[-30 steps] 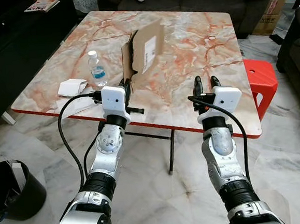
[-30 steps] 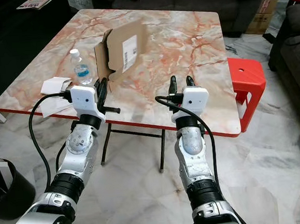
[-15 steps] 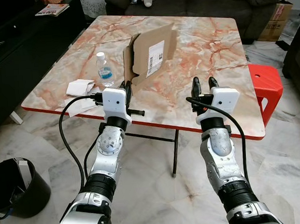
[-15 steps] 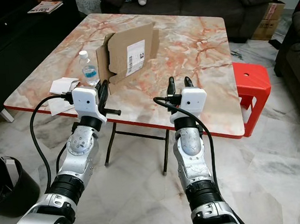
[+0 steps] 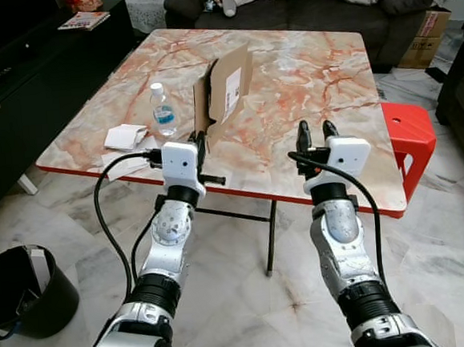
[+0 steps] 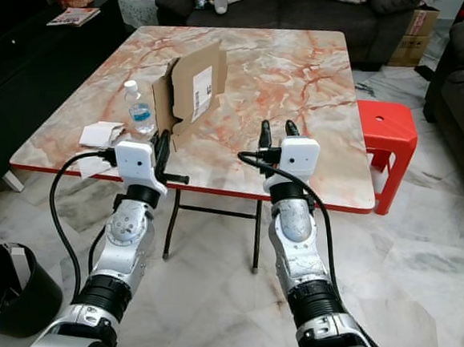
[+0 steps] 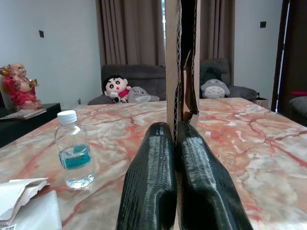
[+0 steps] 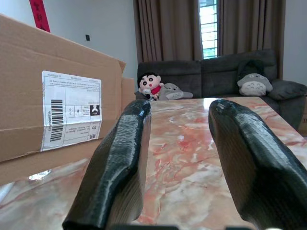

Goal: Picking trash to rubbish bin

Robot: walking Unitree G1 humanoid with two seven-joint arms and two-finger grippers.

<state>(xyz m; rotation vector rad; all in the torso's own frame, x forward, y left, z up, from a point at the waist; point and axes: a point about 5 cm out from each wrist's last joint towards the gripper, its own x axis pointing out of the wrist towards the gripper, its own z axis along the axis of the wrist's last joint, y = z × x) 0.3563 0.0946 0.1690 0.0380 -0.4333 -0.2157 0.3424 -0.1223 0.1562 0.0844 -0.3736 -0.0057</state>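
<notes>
Take the cardboard box [image 5: 224,90] as your ref: it's held upright above the table, partly folded, label side facing the right arm, near the middle of the marble worktop [image 5: 312,63]. It's upright like that because the left gripper holds it

Left gripper [image 7: 175,139] sits at the worktop's near edge just in front of the box, fingers pressed together w/ the box's edge between them, lined up edge-on w/ the cardboard wall. Judging by that, you already have the box edge gripped

Right gripper [image 8: 177,120] is off to the box's right, hovering over the near edge, fingers wide apart & empty, probably staged to steady the label face

Other trash: water bottle [image 5: 162,110] stands upright just left of the box, and crumpled white paper [image 5: 125,137] lies further left of it, near the worktop's edge

Rubbish bin [image 5: 18,291] is on the floor, well apart from the box, left of your left arm, so any pick means a turn & carry

Only the box is held so far; task looks barely begun
</notes>
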